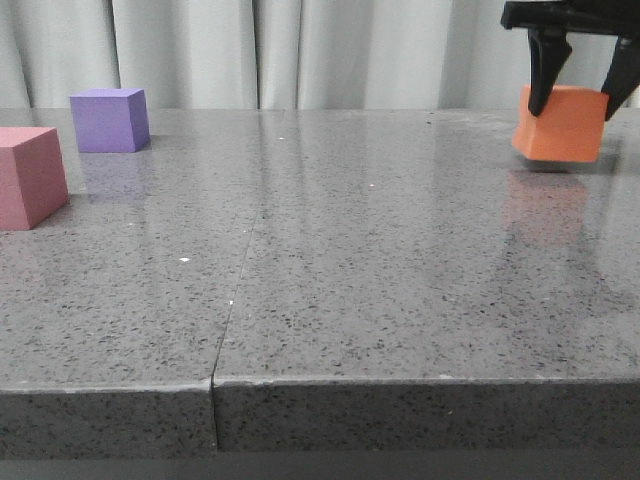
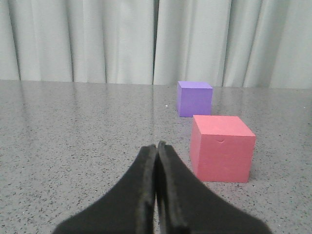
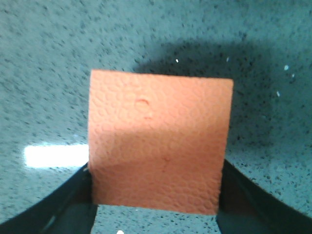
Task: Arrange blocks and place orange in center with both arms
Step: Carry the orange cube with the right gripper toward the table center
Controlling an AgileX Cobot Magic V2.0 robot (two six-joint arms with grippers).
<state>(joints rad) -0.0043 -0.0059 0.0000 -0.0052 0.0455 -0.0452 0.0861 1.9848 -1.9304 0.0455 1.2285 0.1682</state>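
The orange cube (image 1: 560, 125) is at the far right of the grey table, tilted and lifted slightly, with its shadow below. My right gripper (image 1: 583, 100) is shut on it, one finger against each side; in the right wrist view the orange cube (image 3: 158, 141) fills the middle between the fingers (image 3: 243, 200). The purple cube (image 1: 110, 120) stands at the back left, and the pink cube (image 1: 30, 177) is nearer, at the left edge. My left gripper (image 2: 157, 146) is shut and empty, low over the table, to the left of the pink cube (image 2: 222, 148) and short of the purple cube (image 2: 194, 98).
The grey speckled table (image 1: 330, 270) has a seam (image 1: 235, 290) running from front to back left of centre. Pale curtains (image 1: 300, 50) hang behind the far edge. The front edge (image 1: 400, 380) drops off near the camera.
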